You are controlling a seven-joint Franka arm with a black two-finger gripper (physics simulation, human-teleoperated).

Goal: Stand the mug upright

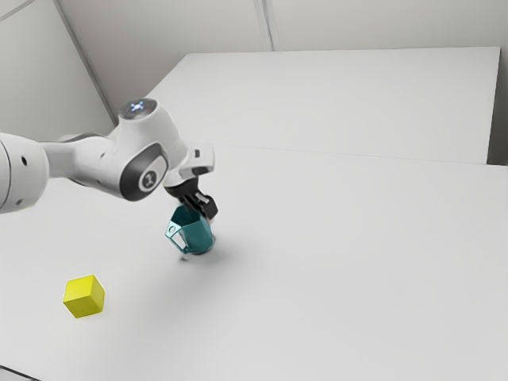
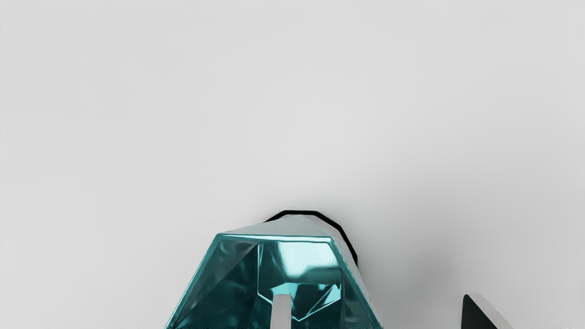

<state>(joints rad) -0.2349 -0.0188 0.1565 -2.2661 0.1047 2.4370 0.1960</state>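
The mug (image 1: 195, 232) looked upright and your wide-open end effector (image 2: 374, 296) straddled its wall (image 2: 357, 281), so any movement needed gentleness.

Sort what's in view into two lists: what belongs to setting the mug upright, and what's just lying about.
Belongs to the job:
- teal mug
- gripper, open, one finger in the mug's mouth, the other outside

Just lying about:
- yellow block, apart from the mug
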